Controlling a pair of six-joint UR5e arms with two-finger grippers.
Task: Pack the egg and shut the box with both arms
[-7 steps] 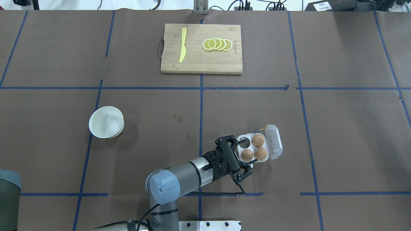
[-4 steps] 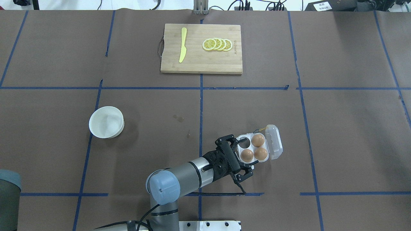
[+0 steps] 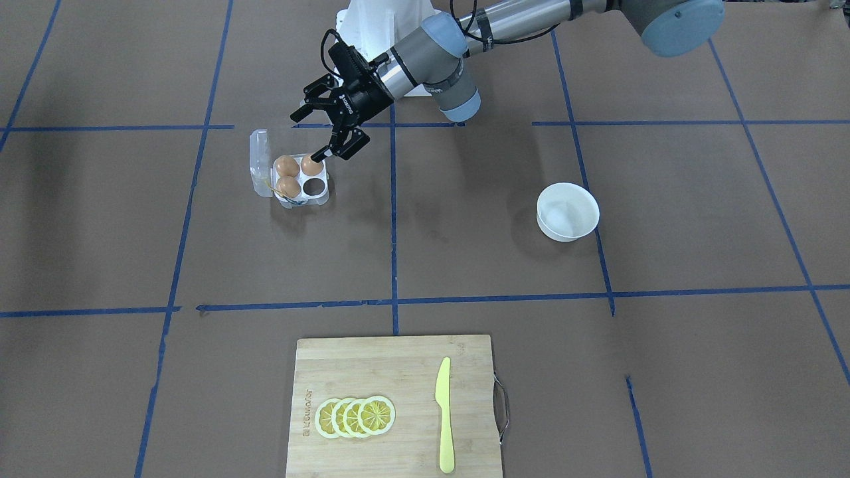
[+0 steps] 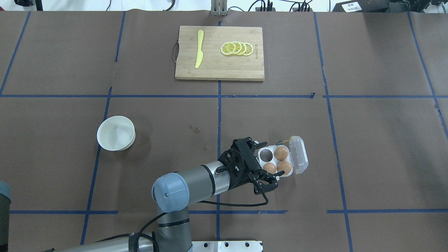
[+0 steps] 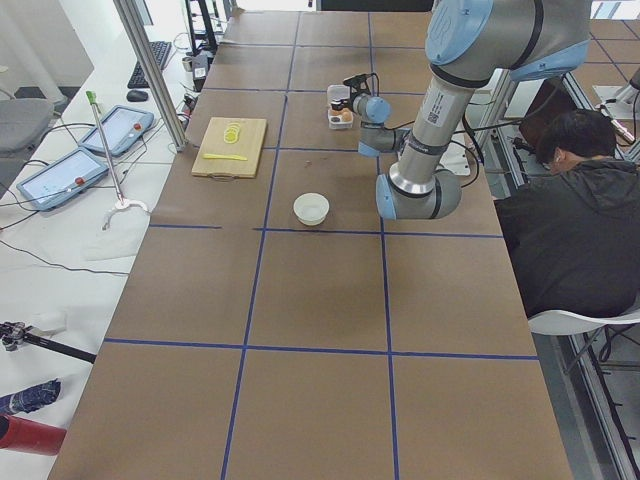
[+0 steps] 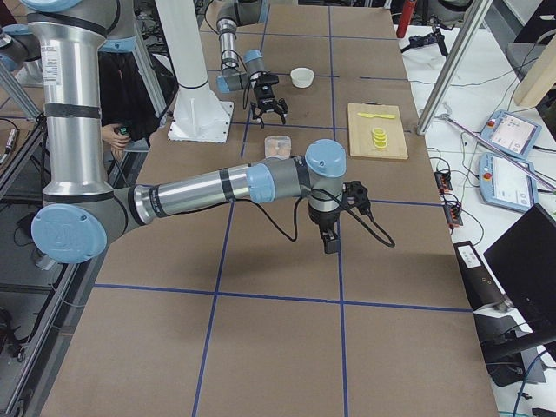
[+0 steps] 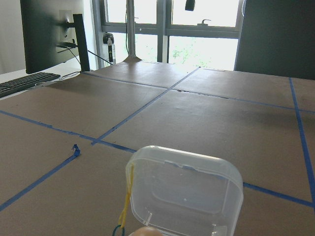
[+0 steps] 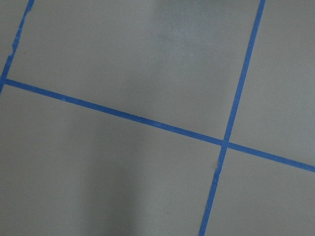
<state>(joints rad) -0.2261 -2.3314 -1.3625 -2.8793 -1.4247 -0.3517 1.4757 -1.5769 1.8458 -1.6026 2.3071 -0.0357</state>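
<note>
The box (image 3: 321, 194) sits near the robot's edge of the table (image 4: 385, 140), just right of the middle. Its lid (image 7: 184, 189) is propped up on the right side, leaving the cells reachable. Three cells hold eggs and the far-left cell (image 4: 265, 153) is bare. The left hand (image 3: 304, 138) hangs spread wide and empty, one fingertip just beside the near-left egg (image 4: 268, 168), probably the one being packed. The left wrist view shows the lid upright, with yellow string (image 7: 126, 204) on it. Only the right side view shows the right hand (image 6: 331, 241), pointing down and well apart from the box. That hand is fully open.
</note>
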